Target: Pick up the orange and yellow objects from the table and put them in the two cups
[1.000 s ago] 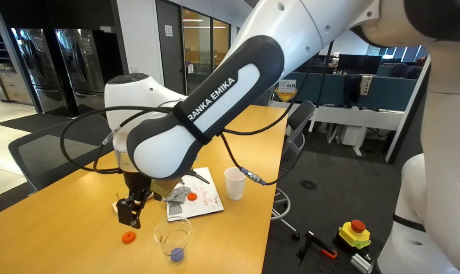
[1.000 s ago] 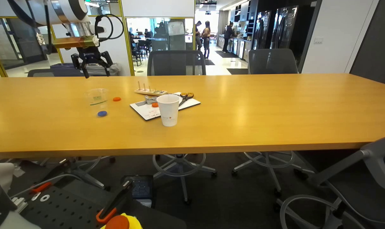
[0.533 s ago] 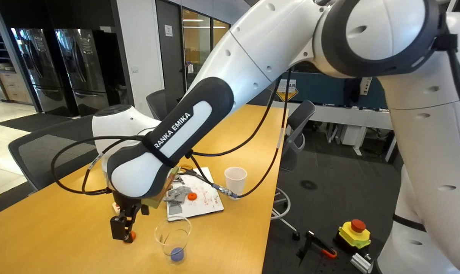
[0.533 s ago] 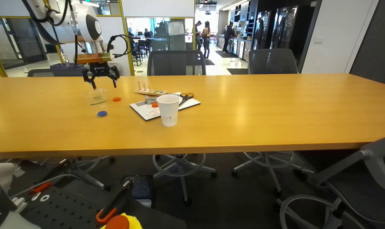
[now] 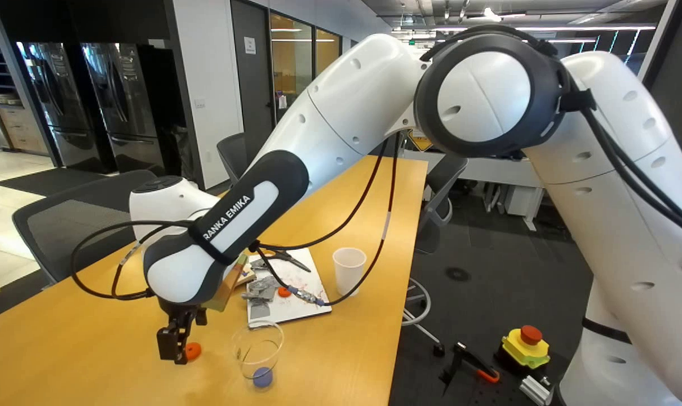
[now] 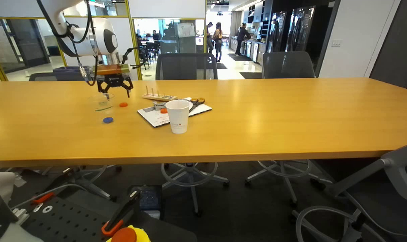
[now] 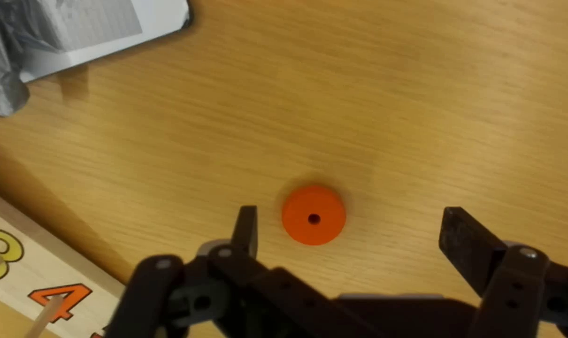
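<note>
Picking up the disc (image 7: 314, 206) looks like the step in hand, just ahead of the grasp. It's orange, flat on the table (image 6: 291, 117), near the clear cup (image 5: 257, 355) and apart from the strip (image 7: 35, 263). Gripper (image 7: 350, 220) hovers with jaws spread wide, holding nothing; in the wrist view the disc sits between the fingers (image 7: 249, 230), touching neither, nearer the one toward that view's left. Next move, I'd say: shift a touch to centre it, lower until the fingers flank the rim, squeeze, lift. Disc is low, so they probably need to go nearly down to the table for a decent bite. Which cup it's meant for, can't tell; the clear one is nearer, the white cup (image 6: 178, 117) farther off. Orientation: round face up, centre hole pointing up, so the hole's axis stands upright. No long axis across the face, so any squeeze direction should do. Second disc (image 6: 163, 110), also orange, lies on the board (image 5: 307, 270), likely a later pick. Loose yellow pieces: none I can make out.
</note>
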